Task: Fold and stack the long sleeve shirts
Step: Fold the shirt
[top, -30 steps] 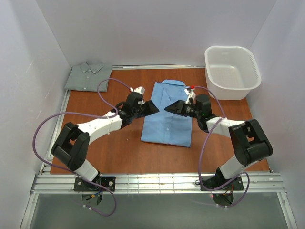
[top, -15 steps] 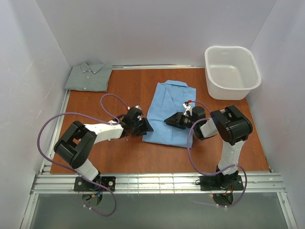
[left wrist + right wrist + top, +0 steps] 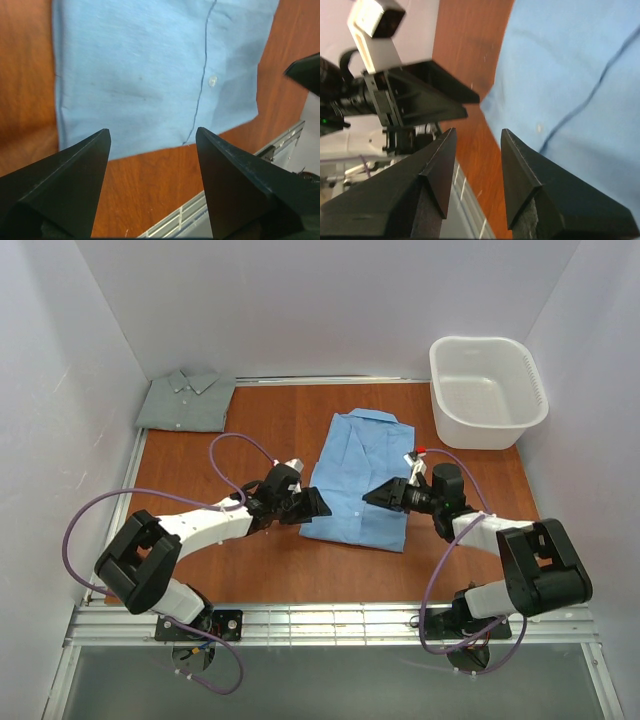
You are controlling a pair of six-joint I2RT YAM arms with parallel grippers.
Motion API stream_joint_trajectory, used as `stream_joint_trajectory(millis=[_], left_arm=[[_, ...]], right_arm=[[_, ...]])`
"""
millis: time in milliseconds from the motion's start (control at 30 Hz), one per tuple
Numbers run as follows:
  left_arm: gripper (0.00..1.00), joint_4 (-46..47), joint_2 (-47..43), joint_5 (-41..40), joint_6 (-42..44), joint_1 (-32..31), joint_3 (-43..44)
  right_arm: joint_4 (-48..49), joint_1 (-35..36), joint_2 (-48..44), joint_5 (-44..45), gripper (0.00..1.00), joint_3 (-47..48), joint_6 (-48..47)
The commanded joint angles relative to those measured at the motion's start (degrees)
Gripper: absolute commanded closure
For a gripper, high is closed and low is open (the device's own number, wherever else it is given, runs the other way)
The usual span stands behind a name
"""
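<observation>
Both arms stretched low, converging on near edge of blue shirt (image 3: 358, 480), folded flat mid-table (image 3: 250, 565). Left gripper (image 3: 318, 506) jaws wide, empty; right gripper (image 3: 372, 496) jaws narrowly parted, empty. Green shirt (image 3: 185, 400) folded, far-left corner.

Two long sleeve shirts in all: one sky-blue shirt (image 3: 358, 485) and one grey-green shirt (image 3: 185, 400). One white basket (image 3: 490, 430) of plastic. One brown table (image 3: 250, 570). Two robot arms, namely one left arm (image 3: 200, 523) and one right arm (image 3: 480, 530). Two grippers, one left gripper (image 3: 318, 507) and one right gripper (image 3: 372, 496), each with two black fingers, so four fingers together. Two purple cables (image 3: 238, 436), one per arm. One small white button (image 3: 212, 81) countable in the left wrist view.
</observation>
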Motion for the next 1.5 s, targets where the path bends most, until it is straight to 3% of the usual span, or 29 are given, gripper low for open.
stream_joint_trajectory(millis=[0, 200, 467, 700, 833, 1000, 1100, 1300, 1467], left_arm=[[0.37, -1.79, -0.26, 1.73, 1.02, -1.41, 0.95], [0.45, -1.7, 5.2, 1.21, 0.76, -1.5, 1.03], [0.5, -0.12, 9.07, -2.57, -3.9, -1.5, -0.63], [0.5, -2.05, 5.31, -4.24, -5.57, -1.23, -1.52], [0.39, -6.69, 2.23, -7.31, -1.29, -1.15, 1.73], [0.24, -8.38, 2.91, -12.5, 8.38, -0.01, 10.77], [0.24, -8.47, 8.52, -12.42, 15.51, 2.19, 19.62], [0.38, -7.85, 23.47, -11.54, 24.21, 4.65, 37.91], [0.49, -6.01, 34.02, -11.1, 27.47, 5.27, 47.78]], right_arm=[[-11.76, 0.1, -4.74, -5.89, 0.66, -4.13, -3.21], [-21.0, -2.44, -7.75, -3.08, 0.66, -10.72, -6.74], [-25.05, -12.11, -2.04, -3.6, 0.69, -15.39, -13.15], [-45.25, -13.26, -13.18, 9.29, 0.69, -7.93, -22.1], [-51.5, -13.26, -18.9, 14.23, 0.68, -1.52, -25.71], [-52.21, -13.26, -17.95, 14.07, 0.68, 7.01, -29.58], [-50.2, -13.09, -14.44, 13.89, 0.69, 12.99, -29.68], [-44.31, -11.68, -5.91, 14.06, 0.75, 18.53, -26.6], [-41.84, -9.58, 0.24, 15.38, 0.83, 19.77, -25.72]])
